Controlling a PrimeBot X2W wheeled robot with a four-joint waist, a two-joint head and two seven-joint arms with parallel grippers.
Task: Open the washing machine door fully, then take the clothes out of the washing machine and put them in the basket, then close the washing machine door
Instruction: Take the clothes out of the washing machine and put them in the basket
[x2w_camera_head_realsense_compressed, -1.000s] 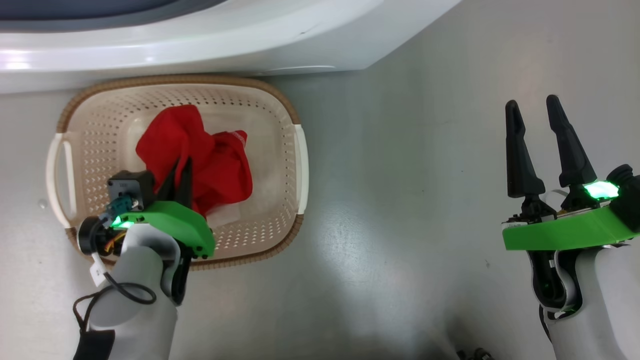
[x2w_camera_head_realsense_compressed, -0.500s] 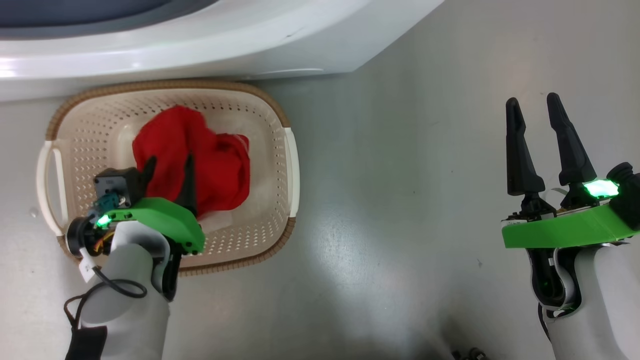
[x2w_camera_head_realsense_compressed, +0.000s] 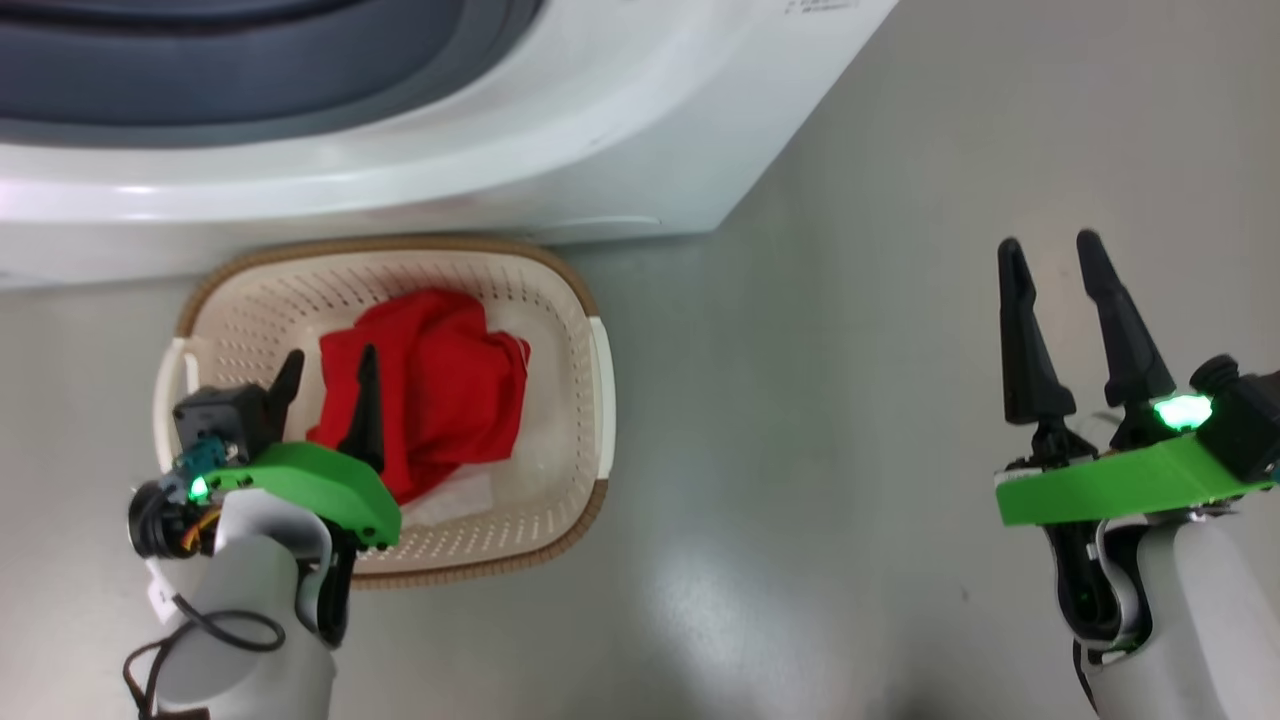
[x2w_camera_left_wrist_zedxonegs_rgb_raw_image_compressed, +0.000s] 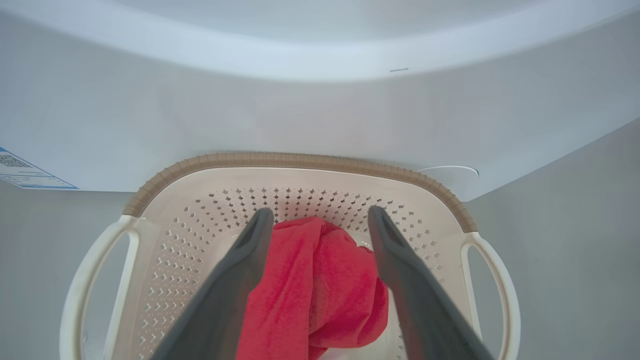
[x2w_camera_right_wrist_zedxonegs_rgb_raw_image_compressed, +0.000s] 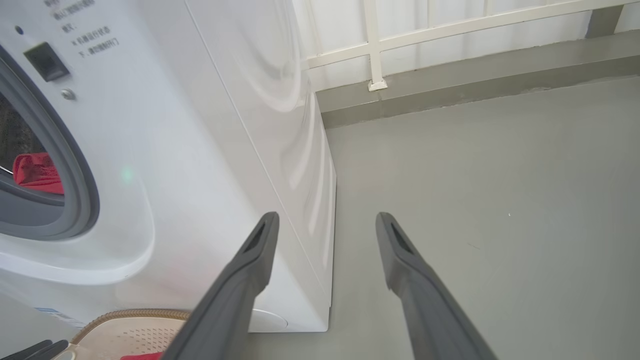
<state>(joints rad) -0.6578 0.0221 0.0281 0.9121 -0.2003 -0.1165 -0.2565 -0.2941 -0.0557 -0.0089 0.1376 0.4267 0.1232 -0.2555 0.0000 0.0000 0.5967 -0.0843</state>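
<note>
The left gripper (x2w_camera_head_realsense_compressed: 330, 355), pinched on the clothes (x2w_camera_head_realsense_compressed: 450, 390) 1 second ago, now has its 2 fingers (x2w_camera_head_realsense_compressed: 366, 405) spread, released, above them in the middle of the basket (x2w_camera_head_realsense_compressed: 400, 246). The right gripper (x2w_camera_head_realsense_compressed: 1048, 242) hangs spread and empty over the floor (x2w_camera_head_realsense_compressed: 800, 400). Risk: 1 red piece (x2w_camera_right_wrist_zedxonegs_rgb_raw_image_compressed: 35, 172) shows inside the washing machine (x2w_camera_head_realsense_compressed: 600, 130). Shutting the door early would trap it, and a rising finger could snag cloth over the rim.

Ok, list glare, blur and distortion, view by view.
Head view: bright glare streak along the washing machine front, soft sheen on the floor. Left wrist view: wide-angle bowing of the machine's edge; fingers blurred. Right wrist view: machine walls curved, faint green flare spot.
</note>
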